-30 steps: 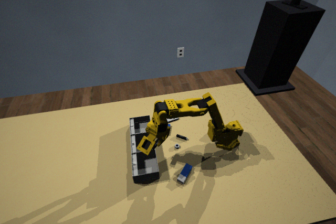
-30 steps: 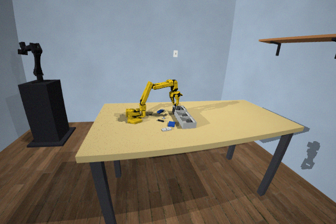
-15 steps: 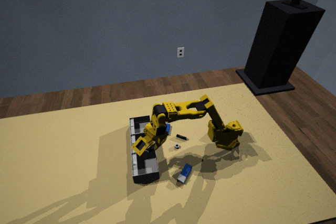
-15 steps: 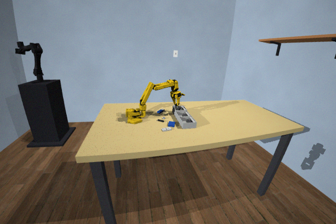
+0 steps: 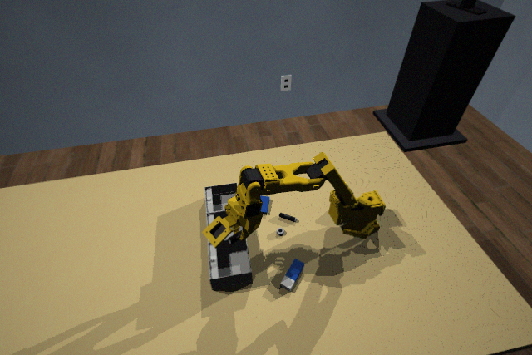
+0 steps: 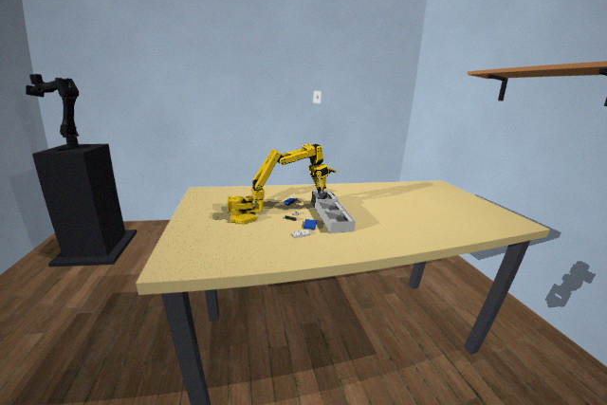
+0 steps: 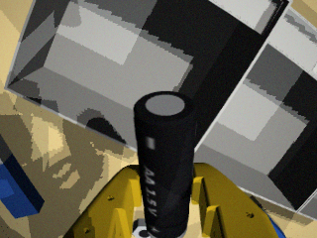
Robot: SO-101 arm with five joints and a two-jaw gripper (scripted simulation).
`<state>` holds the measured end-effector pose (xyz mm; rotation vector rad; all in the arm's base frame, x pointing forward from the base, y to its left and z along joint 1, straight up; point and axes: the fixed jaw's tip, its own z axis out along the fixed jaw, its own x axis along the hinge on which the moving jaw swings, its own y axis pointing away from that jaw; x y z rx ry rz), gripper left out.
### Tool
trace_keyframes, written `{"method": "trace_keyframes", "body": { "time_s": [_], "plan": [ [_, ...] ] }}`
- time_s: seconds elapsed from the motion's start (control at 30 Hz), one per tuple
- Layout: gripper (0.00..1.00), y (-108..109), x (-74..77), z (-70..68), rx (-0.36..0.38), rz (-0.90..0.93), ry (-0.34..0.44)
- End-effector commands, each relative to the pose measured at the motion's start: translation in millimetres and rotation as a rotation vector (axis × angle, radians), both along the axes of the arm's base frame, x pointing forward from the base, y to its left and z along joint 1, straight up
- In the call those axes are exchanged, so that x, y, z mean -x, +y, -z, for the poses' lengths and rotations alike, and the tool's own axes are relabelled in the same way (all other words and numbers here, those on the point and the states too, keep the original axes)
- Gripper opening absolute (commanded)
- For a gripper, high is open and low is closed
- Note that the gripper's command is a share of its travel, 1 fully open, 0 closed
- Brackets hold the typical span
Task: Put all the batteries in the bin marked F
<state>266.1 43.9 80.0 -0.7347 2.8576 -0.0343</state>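
"AA 1.5V" can be read down the side of the black battery [image 7: 165, 169] in the wrist view, with a small "+" printed below it. Nothing else is really readable, tbh.

Top view: high, slanting down over the counter [image 5: 129, 299] [image 6: 416, 253]; exterior: farther back, level-ish, sharing the arm [image 5: 292, 177] [image 6: 266, 170]. Wrist: close, looking past the hand [image 5: 238, 230] [image 6: 321, 185] [image 7: 165, 193].

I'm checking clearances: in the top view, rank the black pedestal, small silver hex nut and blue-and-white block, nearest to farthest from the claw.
From the claw:
1. Small silver hex nut: right
2. Blue-and-white block: lower right
3. Black pedestal: far upper right
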Motion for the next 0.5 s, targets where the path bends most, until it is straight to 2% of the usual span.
{"method": "trace_keyframes", "body": {
  "time_s": [0.0, 0.47],
  "plan": [
    [0.0, 5, -4.6, -11.8, -0.014, 0.007, -0.055],
    [0.0, 14, -17.5, -12.4, -0.071, 0.18, -0.096]
  ]
}}
